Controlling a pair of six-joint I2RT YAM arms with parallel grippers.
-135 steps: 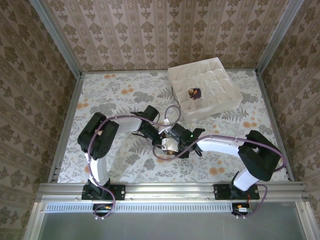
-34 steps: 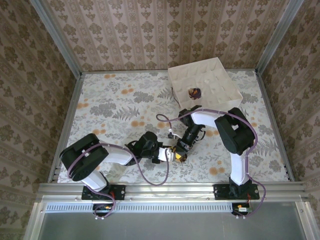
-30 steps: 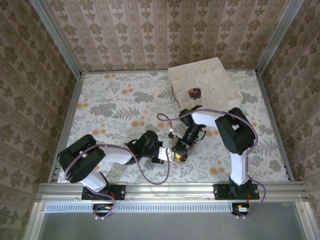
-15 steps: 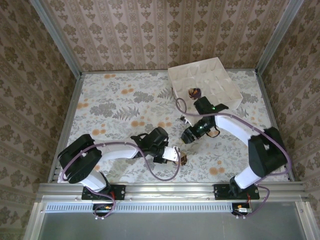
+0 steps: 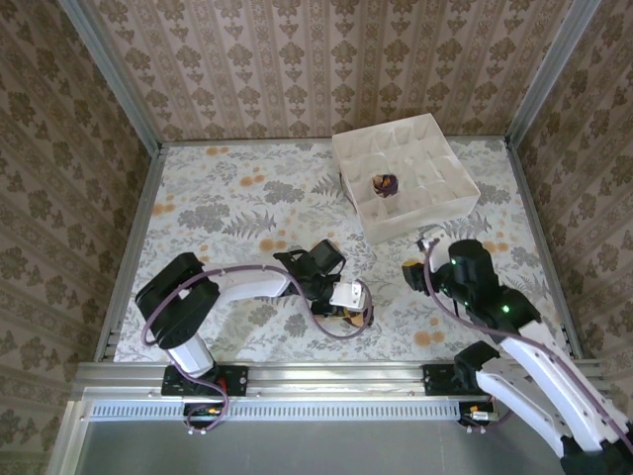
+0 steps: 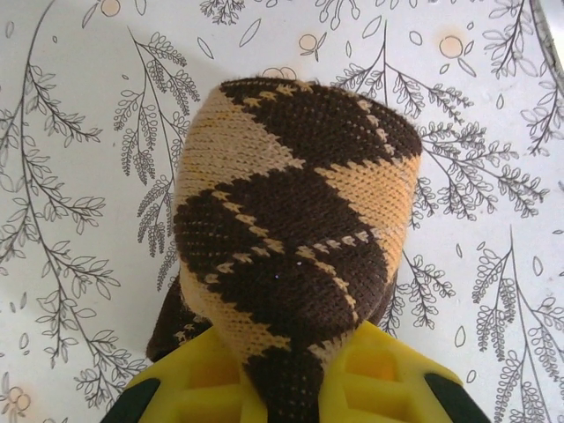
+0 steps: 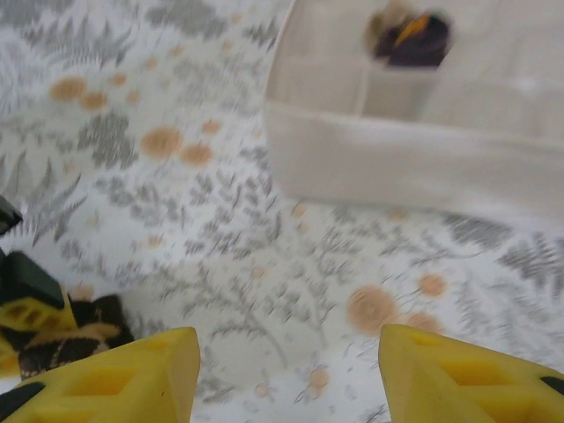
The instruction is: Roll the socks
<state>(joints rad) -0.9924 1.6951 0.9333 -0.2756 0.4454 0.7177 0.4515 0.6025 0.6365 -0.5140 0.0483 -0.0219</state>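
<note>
Left end effector (image 6: 291, 392): drawn narrow, its yellow fingers (image 6: 198, 388) pinching one end of the brown diamond-check sock (image 6: 295, 238).
Brown diamond-check sock: bunched into a rounded bundle that juts out just ahead of the fingertips, over the floral-patterned bench (image 5: 227, 198); in the overhead view it sits near the front centre of the bench, at the tip of the left arm.
Right end effector (image 7: 291, 370): spread wide with nothing between its fingers, hanging above the bench between the brown sock and the divided white box (image 7: 397, 167).
Purple striped sock (image 5: 384, 184): balled up in one compartment of the divided white box, at the back of the bench, just right of centre, well apart from both end effectors.
</note>
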